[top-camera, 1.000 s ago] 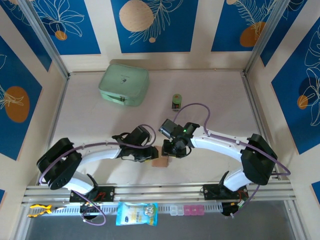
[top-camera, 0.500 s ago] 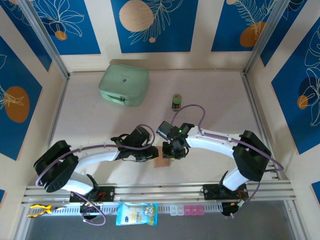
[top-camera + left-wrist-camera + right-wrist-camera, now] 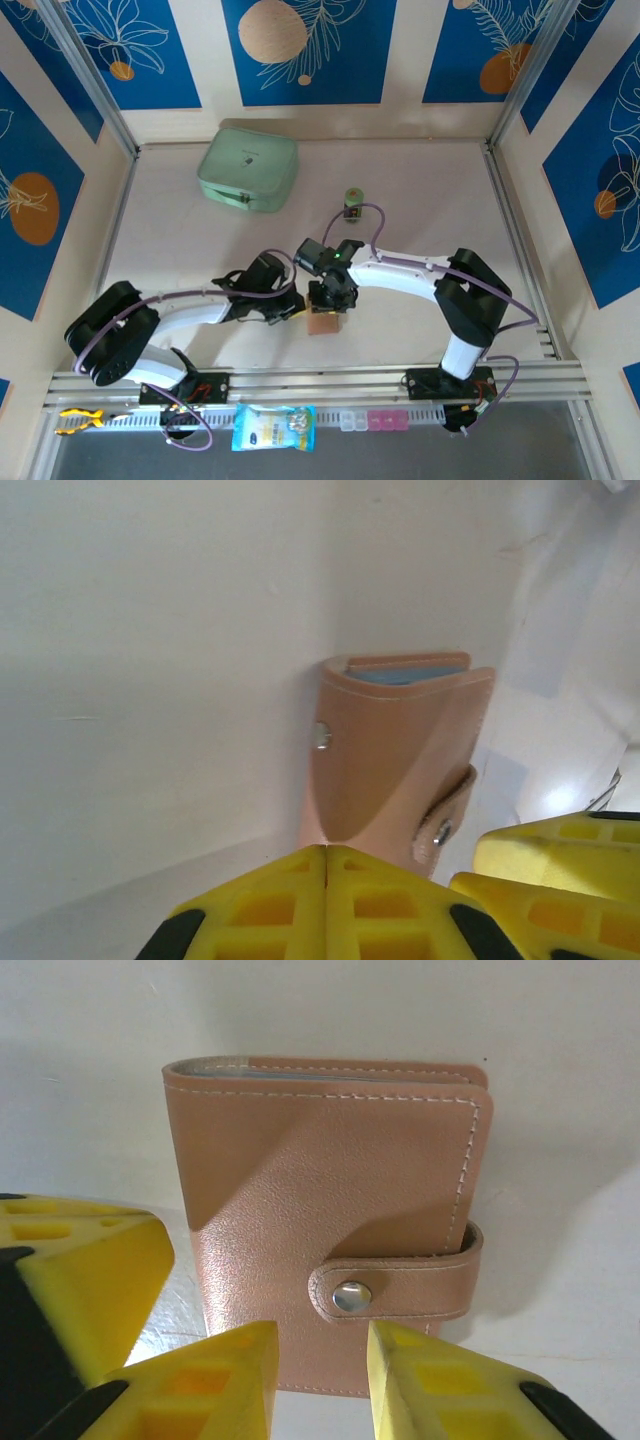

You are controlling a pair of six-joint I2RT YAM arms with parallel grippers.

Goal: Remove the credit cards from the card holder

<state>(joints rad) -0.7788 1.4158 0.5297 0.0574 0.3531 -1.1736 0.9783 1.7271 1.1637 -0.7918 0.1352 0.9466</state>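
**A:** What lies nearest, along the front rail (image 3: 300,385)?

**B:** A yellow-handled hand tool (image 3: 78,420), a blue snack packet (image 3: 273,427), a clear box (image 3: 349,420) and a pink one (image 3: 385,419). Just past them, the left end effector (image 3: 292,310) and the right end effector (image 3: 328,300) meet over the card holder (image 3: 322,325). It lies on the tabletop (image 3: 420,180) near its front edge.

**A:** From above I can't make out how the jaws stand. What do the wrist views add?

**B:** The left end effector (image 3: 326,852) has its yellow pads pressed flat together, tip at the holder's near corner. Whether it pinches leather, I cannot tell. The right one (image 3: 320,1332) stands narrowly parted over the near edge, not around it. The holder is folded, its strap (image 3: 395,1285) snapped. A grey-blue sliver (image 3: 400,672) shows at its far edge: card or lining, unclear.

**A:** Farther back?

**B:** A green-and-black cylinder (image 3: 353,204), apart behind the right wrist, then a mint-green case (image 3: 248,170) at the tabletop's far side.
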